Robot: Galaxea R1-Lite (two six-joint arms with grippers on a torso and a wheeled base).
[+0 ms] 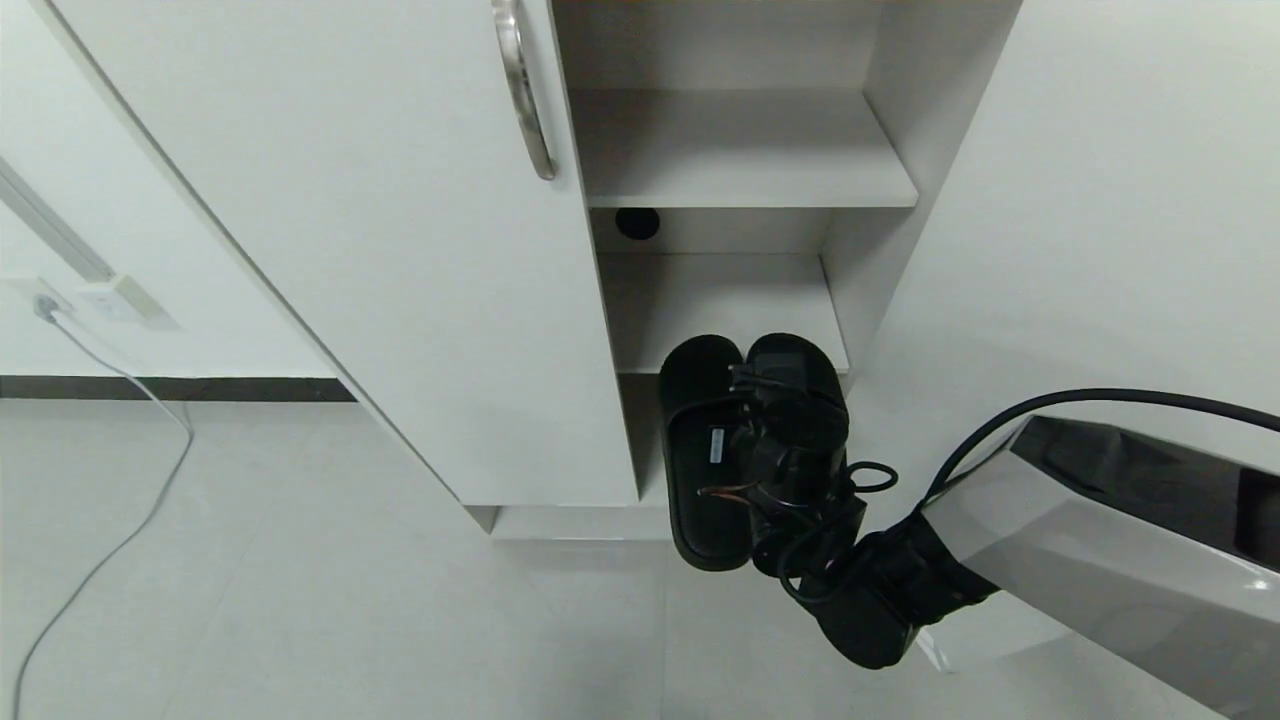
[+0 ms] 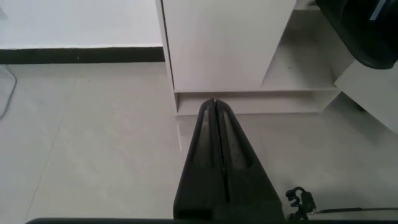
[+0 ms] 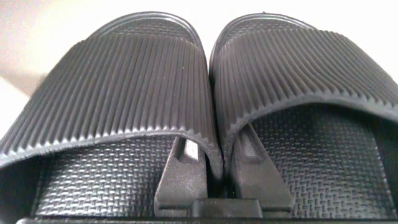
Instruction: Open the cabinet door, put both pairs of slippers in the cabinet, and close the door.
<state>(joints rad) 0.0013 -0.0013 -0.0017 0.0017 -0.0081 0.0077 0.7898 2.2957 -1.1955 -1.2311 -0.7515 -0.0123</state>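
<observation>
Slippers (image 1: 705, 450): black pair, side by side, held off the floor (image 1: 300, 600) in front of the cabinet (image 1: 900, 120) opening. Toes point into the cabinet. In head view the toes overlap the front edge of the lower shelf (image 1: 715, 300). Can't tell if they're past the edge yet.

R arm comes in from lower rt, silver forearm low, black wrist angled up and left toward the opening. R gripper (image 1: 757, 385) sits on top of the pair. R wrist view shows one finger (image 3: 183, 168) inside each slipper, under the straps, pinching the two inner walls together.

L gripper (image 2: 215, 109) hangs low over the floor tiles, pointing at the cabinet base (image 2: 249, 99). Its fingers are pressed together w/ nothing between. L wrist view also catches a slipper heel above and off to one side, apart from the L gripper.

Cabinet: rt door (image 1: 1100, 200) swung out. L door (image 1: 380, 250) w/ metal handle (image 1: 525, 90) shut. Upper shelf (image 1: 745, 150) and lower shelf bare, dark round hole (image 1: 637, 222) in back wall between them.

Wall socket (image 1: 45, 305) at far left, grey cable (image 1: 150, 480) trailing down to the floor.
</observation>
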